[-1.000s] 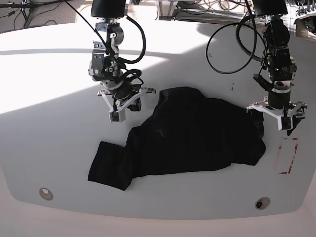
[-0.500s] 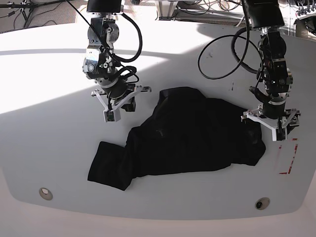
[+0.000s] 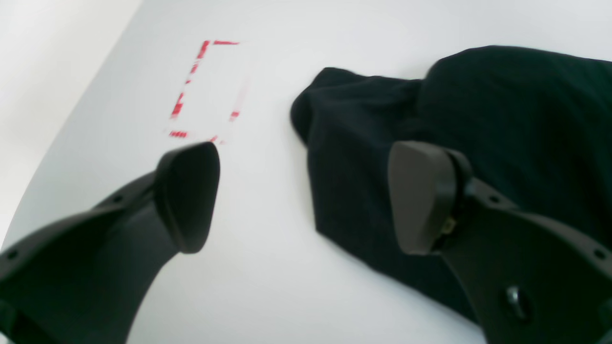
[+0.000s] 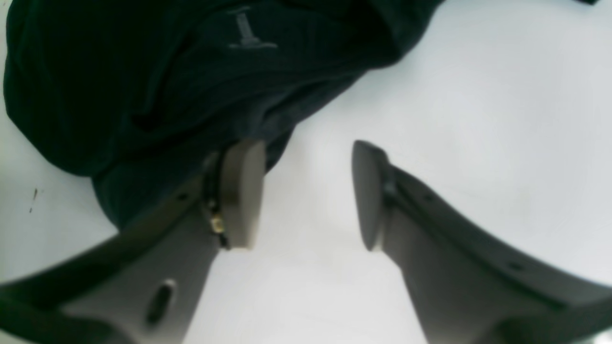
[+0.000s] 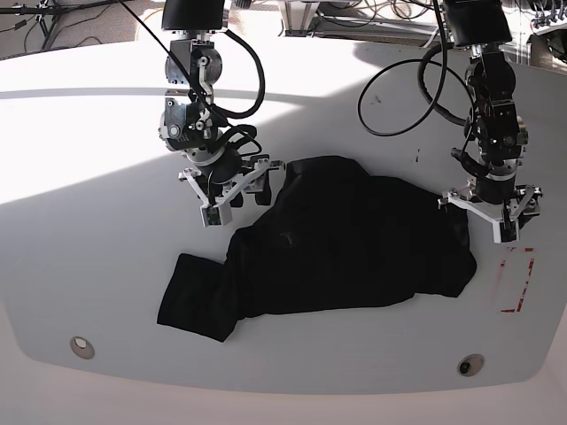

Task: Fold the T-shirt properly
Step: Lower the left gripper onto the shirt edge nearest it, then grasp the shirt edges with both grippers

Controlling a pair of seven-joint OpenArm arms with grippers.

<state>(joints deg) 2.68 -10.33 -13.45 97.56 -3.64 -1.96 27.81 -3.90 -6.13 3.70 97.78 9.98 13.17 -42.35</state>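
The black T-shirt (image 5: pixel 337 248) lies crumpled in a heap on the white table, with one part trailing toward the front left. My left gripper (image 5: pixel 485 212) hovers at the shirt's right edge. In the left wrist view it (image 3: pixel 306 196) stands wide open, one fingertip (image 3: pixel 420 200) over the T-shirt (image 3: pixel 502 119) and the other over bare table. My right gripper (image 5: pixel 232 197) is by the shirt's upper left edge. In the right wrist view it (image 4: pixel 306 191) is open and holds nothing, with one pad (image 4: pixel 241 191) above the hem of the T-shirt (image 4: pixel 167 81).
A red dashed tape rectangle (image 5: pixel 516 280) marks the table just right of the shirt and shows in the left wrist view as a red rectangle (image 3: pixel 205 91). Two round fittings (image 5: pixel 81 346) (image 5: pixel 470 364) sit near the table's curved front edge. Cables hang behind both arms.
My right gripper was shut and now stands open, and it has stayed about where it was by the shirt's edge. My left gripper has moved a little inward over the shirt's right edge, still open.
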